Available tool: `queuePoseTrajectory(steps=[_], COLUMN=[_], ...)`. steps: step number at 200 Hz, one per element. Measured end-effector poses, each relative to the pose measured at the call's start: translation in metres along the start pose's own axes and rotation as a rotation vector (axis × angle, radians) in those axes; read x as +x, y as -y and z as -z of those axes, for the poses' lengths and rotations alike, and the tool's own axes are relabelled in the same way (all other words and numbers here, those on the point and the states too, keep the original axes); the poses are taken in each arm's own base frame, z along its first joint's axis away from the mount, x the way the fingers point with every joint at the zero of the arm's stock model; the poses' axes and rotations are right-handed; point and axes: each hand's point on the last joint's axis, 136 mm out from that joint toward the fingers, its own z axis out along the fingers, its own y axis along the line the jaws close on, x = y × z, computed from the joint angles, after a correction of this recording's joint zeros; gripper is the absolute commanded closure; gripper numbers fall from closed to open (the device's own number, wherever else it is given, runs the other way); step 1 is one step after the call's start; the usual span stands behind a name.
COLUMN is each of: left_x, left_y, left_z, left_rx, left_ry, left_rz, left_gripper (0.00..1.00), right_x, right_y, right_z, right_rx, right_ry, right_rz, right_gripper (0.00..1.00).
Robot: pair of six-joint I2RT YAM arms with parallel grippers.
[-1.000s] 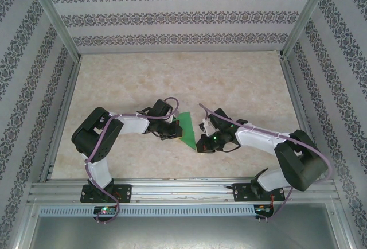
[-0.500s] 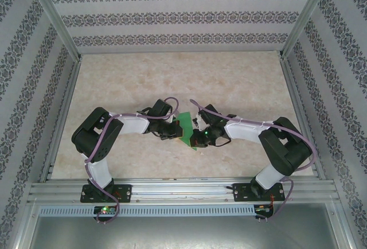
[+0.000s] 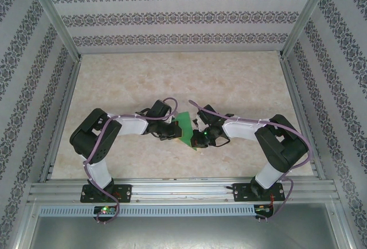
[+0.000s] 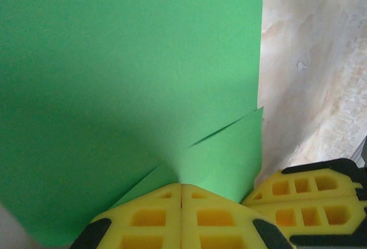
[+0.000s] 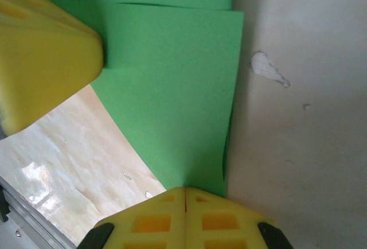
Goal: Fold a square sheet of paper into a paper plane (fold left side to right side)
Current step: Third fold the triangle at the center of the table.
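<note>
Right, from overhead both arms reach toward the middle of the counter (image 3: 229,82), and the left hand (image 3: 175,131) and right hand (image 3: 195,139) meet nose to nose at the square sheet of paper (image 3: 184,123), a small green patch wedged between them. Up there the black wrists cover the fingertips, so the grip can't be read.

Down at the left wrist it's plain: two yellow fingers (image 4: 172,229) pressed together, seam closed, nipping the green sheet where a slanted folded flap runs out to its right edge. The right hand's yellow fingers (image 4: 309,200) sit just beside, lower right.

Over to the right wrist, same story: fingers (image 5: 172,206) together, clamped on the sheet's near corner, a second layer's straight edge showing across the top. The left hand's yellow finger (image 5: 46,65) looms upper left against the paper. Marbled counter shows lower left, and a white chip (image 5: 266,68) marks the surface to the right.

Purple cables (image 3: 166,101) loop over both arms, and patterned walls (image 3: 172,16) box everything in.
</note>
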Motion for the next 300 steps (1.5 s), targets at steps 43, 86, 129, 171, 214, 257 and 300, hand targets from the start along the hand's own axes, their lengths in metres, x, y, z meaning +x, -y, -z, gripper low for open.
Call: queuePoseTrajectory(steps=[43,86,129,171,214,257,300], left_x=[0.013,0.023,0.025,0.030,0.025,0.022,0.019], left_y=[0.021,0.038,0.032,0.025,0.020,0.016,0.013], left_z=[0.009,0.002,-0.008,-0.017,-0.018,-0.017,-0.015], left_rx=[0.040,0.074,0.066,0.045,0.012,-0.029,-0.035], left_ry=[0.011,0.002,-0.011,-0.033,-0.016,-0.007,-0.003], left_rz=[-0.054,-0.084,-0.062,-0.052,-0.046,-0.034,-0.031], left_gripper=[0.99,1.00,1.00,1.00,1.00,1.00,1.00], right_x=[0.001,0.001,0.001,0.001,0.000,0.000,0.001], right_y=[-0.001,-0.001,-0.001,-0.001,0.000,0.001,0.001], right_z=[-0.001,-0.001,-0.001,-0.001,-0.001,-0.001,-0.001], right_rx=[0.017,0.041,0.062,0.075,0.089,0.103,0.105], right_ry=[0.002,0.007,0.011,0.012,0.012,0.010,0.008], right_rz=[-0.004,-0.001,-0.001,0.001,0.000,0.003,0.005], right_gripper=[1.00,1.00,1.00,1.00,1.00,1.00,1.00])
